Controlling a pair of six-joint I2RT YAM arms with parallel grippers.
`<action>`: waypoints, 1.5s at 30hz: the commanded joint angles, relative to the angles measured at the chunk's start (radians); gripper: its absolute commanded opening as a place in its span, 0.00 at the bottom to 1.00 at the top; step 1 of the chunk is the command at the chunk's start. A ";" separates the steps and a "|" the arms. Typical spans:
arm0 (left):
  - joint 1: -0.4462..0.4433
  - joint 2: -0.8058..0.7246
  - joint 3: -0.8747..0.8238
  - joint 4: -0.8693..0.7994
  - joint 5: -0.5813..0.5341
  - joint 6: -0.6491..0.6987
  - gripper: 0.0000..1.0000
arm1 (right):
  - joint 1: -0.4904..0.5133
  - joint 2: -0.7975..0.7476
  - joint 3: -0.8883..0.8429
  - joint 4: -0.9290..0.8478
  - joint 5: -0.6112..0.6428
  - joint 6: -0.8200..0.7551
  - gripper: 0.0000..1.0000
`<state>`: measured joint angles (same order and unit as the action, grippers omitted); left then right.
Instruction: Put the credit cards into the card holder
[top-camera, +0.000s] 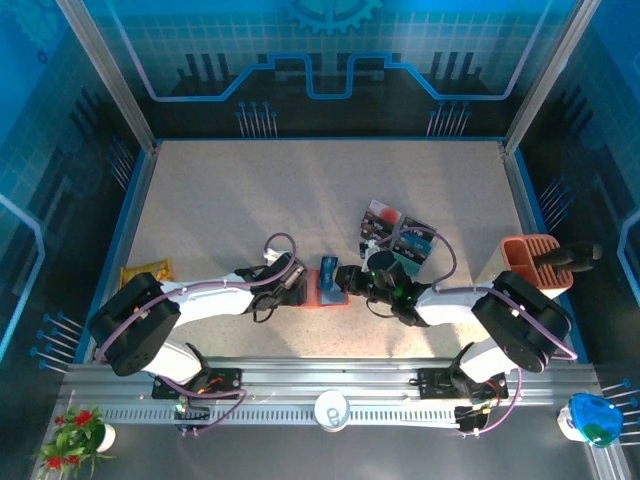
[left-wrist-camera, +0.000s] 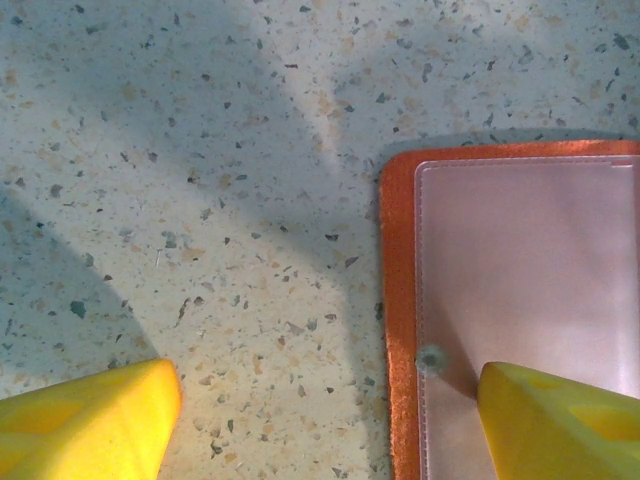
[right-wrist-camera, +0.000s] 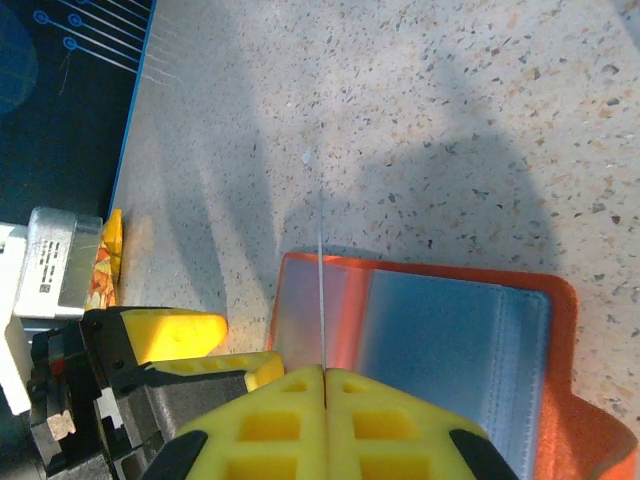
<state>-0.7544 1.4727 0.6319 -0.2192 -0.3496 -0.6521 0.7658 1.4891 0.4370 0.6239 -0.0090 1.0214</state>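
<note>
Inserting a card: right gripper (right-wrist-camera: 322, 372) clenched on one credit card (right-wrist-camera: 321, 290) (edge-on, just a thin line) above the open card holder (right-wrist-camera: 450, 340). Left gripper (left-wrist-camera: 325, 405) spread, one finger on the holder, seemingly pinning it. Next move calls for lowering the card's edge squarely into a pocket. Remaining cards (top-camera: 400, 238) lie near, behind.

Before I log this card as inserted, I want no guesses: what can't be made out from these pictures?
Held credit card: edge-on in the right wrist view, so its face is unreadable and whether its tip sits in a pocket is unclear. The right hand covers its near end.
Card holder: cut off by the right and bottom edges of the left wrist view.
Loose credit cards: overlapping and too small in the top view to count.
</note>
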 joint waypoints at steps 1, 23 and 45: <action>0.005 0.010 -0.030 -0.006 -0.001 -0.009 0.80 | 0.015 0.034 -0.023 0.077 -0.001 0.027 0.00; 0.004 0.006 -0.046 0.011 0.003 -0.006 0.80 | 0.044 0.167 -0.047 0.214 -0.024 0.102 0.00; 0.005 0.009 -0.052 0.020 -0.001 -0.003 0.80 | 0.045 0.138 -0.001 0.016 -0.060 0.105 0.00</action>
<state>-0.7547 1.4670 0.6178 -0.1974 -0.3557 -0.6521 0.7994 1.6421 0.4175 0.7090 -0.0570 1.1336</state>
